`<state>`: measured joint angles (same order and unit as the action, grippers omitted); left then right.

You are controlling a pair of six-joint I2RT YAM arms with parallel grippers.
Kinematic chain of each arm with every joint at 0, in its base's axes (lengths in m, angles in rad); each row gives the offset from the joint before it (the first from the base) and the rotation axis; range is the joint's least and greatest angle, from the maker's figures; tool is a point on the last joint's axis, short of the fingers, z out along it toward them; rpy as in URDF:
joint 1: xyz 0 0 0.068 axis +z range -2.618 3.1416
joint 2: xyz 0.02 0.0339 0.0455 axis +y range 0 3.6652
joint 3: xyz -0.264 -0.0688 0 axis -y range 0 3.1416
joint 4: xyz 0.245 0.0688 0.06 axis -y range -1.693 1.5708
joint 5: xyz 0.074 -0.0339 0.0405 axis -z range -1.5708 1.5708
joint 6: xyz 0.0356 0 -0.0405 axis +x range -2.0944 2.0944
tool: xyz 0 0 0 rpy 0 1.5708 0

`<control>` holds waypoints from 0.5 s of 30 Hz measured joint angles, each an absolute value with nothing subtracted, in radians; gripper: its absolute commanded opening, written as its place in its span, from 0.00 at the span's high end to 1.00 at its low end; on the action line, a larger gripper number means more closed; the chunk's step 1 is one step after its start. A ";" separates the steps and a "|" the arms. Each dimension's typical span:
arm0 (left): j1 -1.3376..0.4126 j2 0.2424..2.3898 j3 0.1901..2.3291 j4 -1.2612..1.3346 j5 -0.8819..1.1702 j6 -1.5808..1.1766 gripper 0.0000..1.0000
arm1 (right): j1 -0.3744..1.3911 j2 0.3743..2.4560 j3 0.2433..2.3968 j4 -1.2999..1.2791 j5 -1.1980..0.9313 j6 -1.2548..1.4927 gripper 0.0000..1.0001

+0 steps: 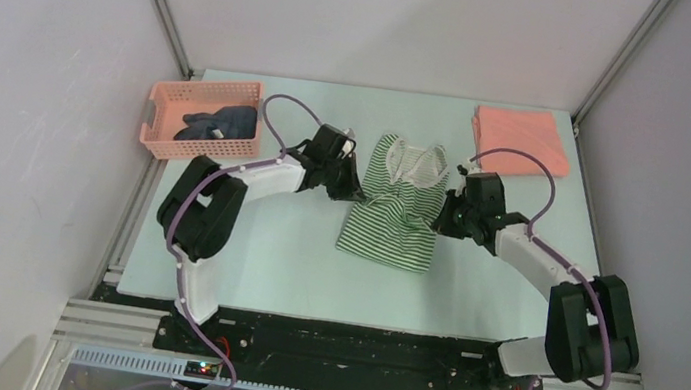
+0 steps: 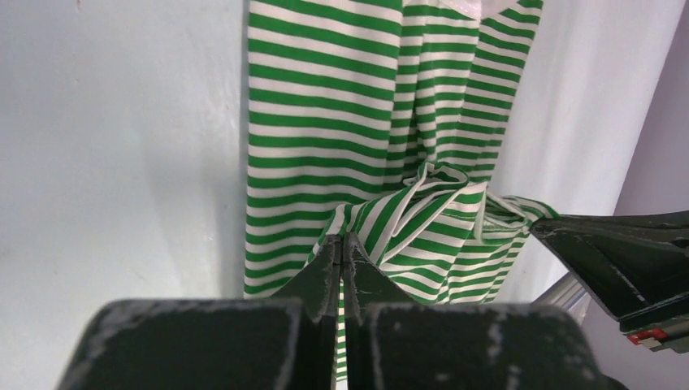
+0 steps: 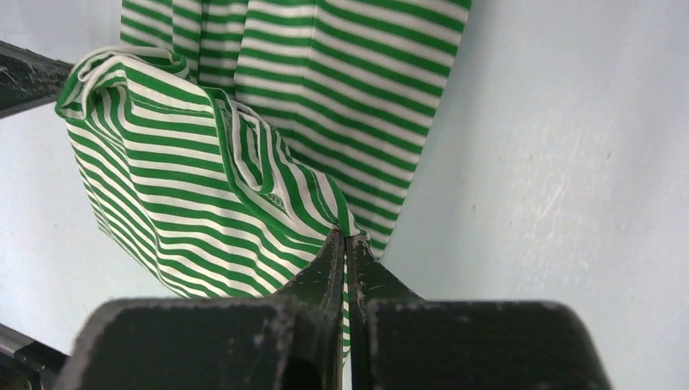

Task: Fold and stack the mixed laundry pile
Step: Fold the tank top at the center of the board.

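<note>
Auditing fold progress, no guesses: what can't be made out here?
Dark garment, top view: partly behind basket wall; type unclear.
Striped shirt side edges, top view: under left gripper and right gripper.
Salmon cloth, top view: too small to count layers.
Wrist views: shirt runs off top edge.

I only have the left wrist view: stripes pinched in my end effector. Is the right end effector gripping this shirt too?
Observer: Yes, the right end effector is shut on the striped shirt, at its opposite side.
Operator: Where's the pink one?
Observer: The salmon shirt lies folded at the far right.
Operator: And the dark one?
Observer: The dark garment sits inside the pink basket, far left.
</note>
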<state>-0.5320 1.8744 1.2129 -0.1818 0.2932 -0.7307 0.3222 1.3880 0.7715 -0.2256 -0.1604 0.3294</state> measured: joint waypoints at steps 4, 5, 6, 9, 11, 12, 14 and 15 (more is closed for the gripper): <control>-0.520 1.914 1.238 -0.183 0.292 -0.723 1.00 | 0.288 1.443 0.804 -0.204 -0.183 0.312 1.00; -0.517 1.921 1.240 -0.184 0.291 -0.723 1.00 | 0.281 1.456 0.812 -0.203 -0.189 0.310 1.00; -0.515 1.927 1.242 -0.186 0.290 -0.722 1.00 | 0.276 1.468 0.817 -0.201 -0.193 0.309 1.00; -0.511 1.953 1.268 -0.193 0.290 -0.721 1.00 | 0.263 1.504 0.834 -0.197 -0.206 0.304 1.00; -0.508 1.971 1.286 -0.194 0.291 -0.714 0.95 | 0.256 1.523 0.839 -0.191 -0.215 0.300 0.98; -0.507 1.977 1.291 -0.195 0.290 -0.713 0.87 | 0.252 1.533 0.841 -0.188 -0.220 0.298 0.94; -0.505 1.981 1.298 -0.197 0.287 -0.705 0.76 | 0.246 1.547 0.844 -0.184 -0.225 0.294 0.81; -0.504 1.982 1.299 -0.198 0.282 -0.702 0.70 | 0.242 1.554 0.846 -0.182 -0.231 0.292 0.72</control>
<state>-0.5037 1.9820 1.2991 -0.1982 0.2825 -0.7021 0.2420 1.5543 0.8463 -0.1822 -0.2310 0.2924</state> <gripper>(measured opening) 0.147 0.115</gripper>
